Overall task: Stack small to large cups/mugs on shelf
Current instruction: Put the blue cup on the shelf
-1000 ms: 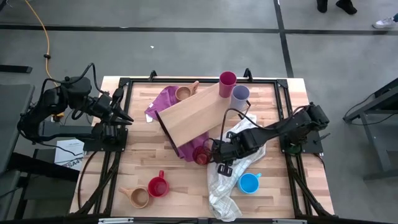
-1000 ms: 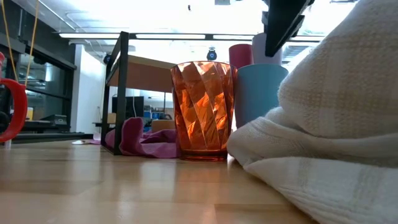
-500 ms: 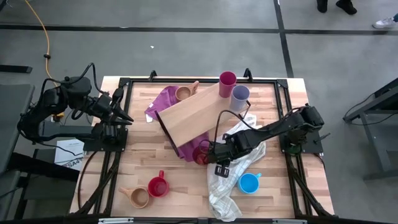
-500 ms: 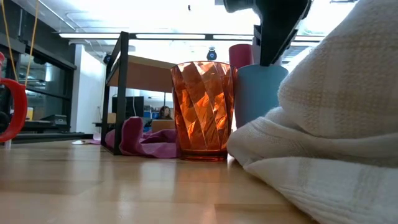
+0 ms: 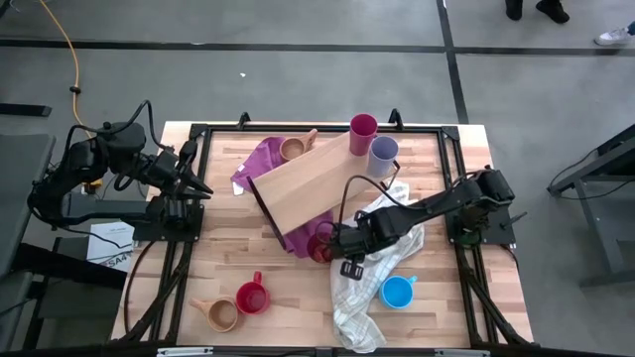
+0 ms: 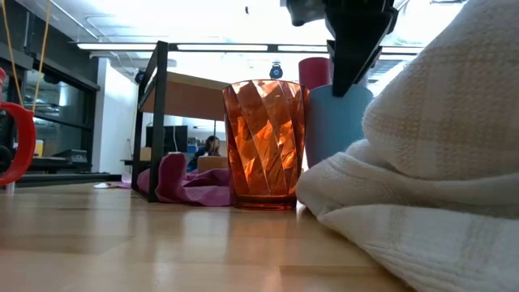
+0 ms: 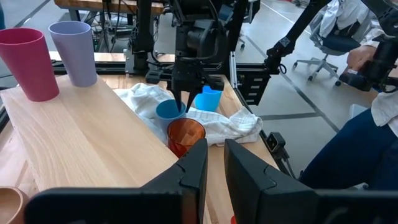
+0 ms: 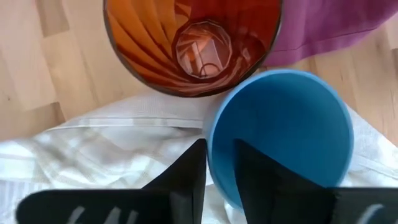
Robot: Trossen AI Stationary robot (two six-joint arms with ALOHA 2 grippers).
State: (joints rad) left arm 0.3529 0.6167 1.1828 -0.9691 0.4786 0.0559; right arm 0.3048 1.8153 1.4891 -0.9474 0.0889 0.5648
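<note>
Right now the right gripper (image 8: 217, 177) straddles the blue cup's (image 8: 280, 134) rim.
One finger sits inside the wall, one outside, jaws not yet pinched shut. This cup stands at table centre against the white towel (image 5: 369, 288), touching the orange tumbler's right side, below the tilted shelf (image 5: 308, 183). Light, stiff, likely slick plastic: grip the rim squarely. Left gripper (image 7: 211, 168) waits at 9 o'clock, open or shut cannot be told, holding nothing.

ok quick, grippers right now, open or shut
Left gripper: cannot be told, nothing in it.
Right gripper: open, astride the rim of the blue cup.
</note>
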